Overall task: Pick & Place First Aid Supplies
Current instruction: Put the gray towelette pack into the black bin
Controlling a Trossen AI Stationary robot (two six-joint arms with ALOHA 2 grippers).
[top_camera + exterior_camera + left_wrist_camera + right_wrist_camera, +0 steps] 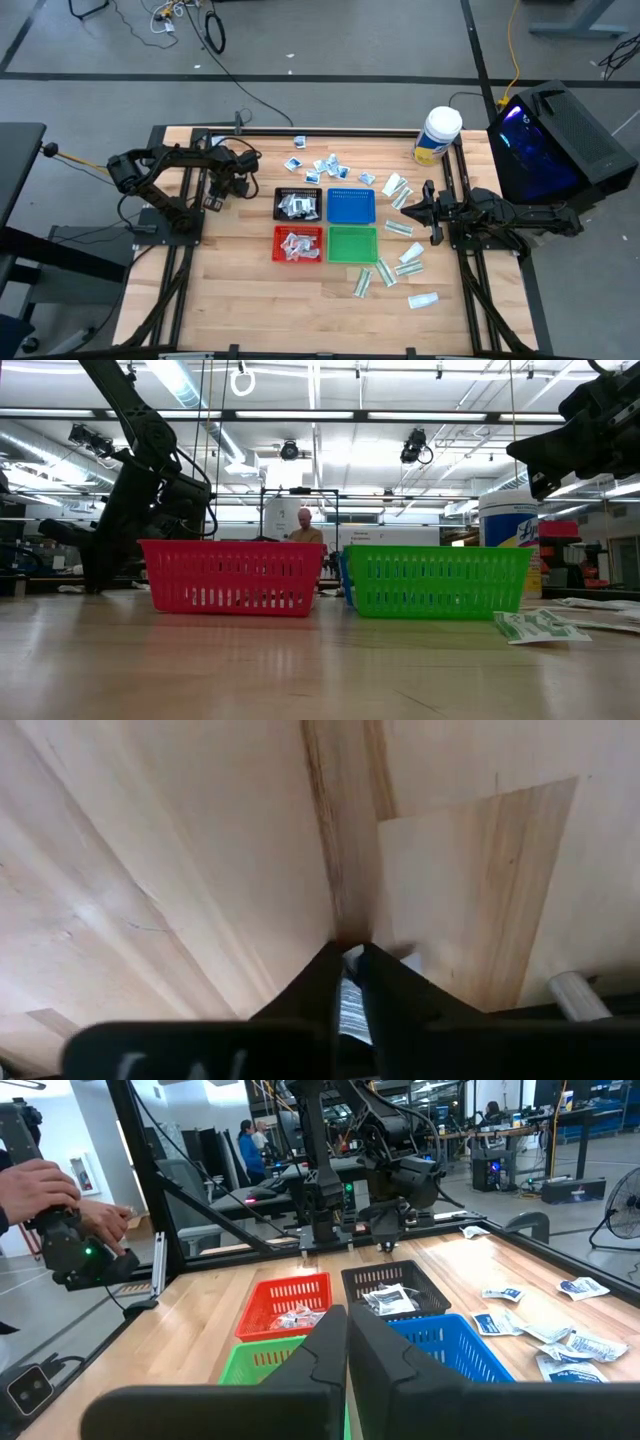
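Observation:
My left gripper [243, 187] points down at the wooden table left of the black tray [298, 204], shut on a small white first aid packet [350, 1005] with bluish print. My right gripper [405, 211] hangs level over the table's right side, shut and empty, its fingers [345, 1345] together. More squarish packets [330, 168] lie flat on the far part of the table. Narrow white-and-green packets [398, 266] lie flat at the right. The black tray and the red tray [298, 244] hold packets. My left gripper pinches the packet between its two fingers; a strip of it [349, 1010] shows in the gap and a white corner [410, 962] sticks out beside one finger. The fingers come steeply from above, close to the table. They hide the rest of the packet.
The blue tray [351, 206] and green tray [352, 244] stand beside the black and red ones at the table's middle. A big white jar with a yellow label [437, 135] stands at the far right. A person's hands [60, 1195] show beyond the table.

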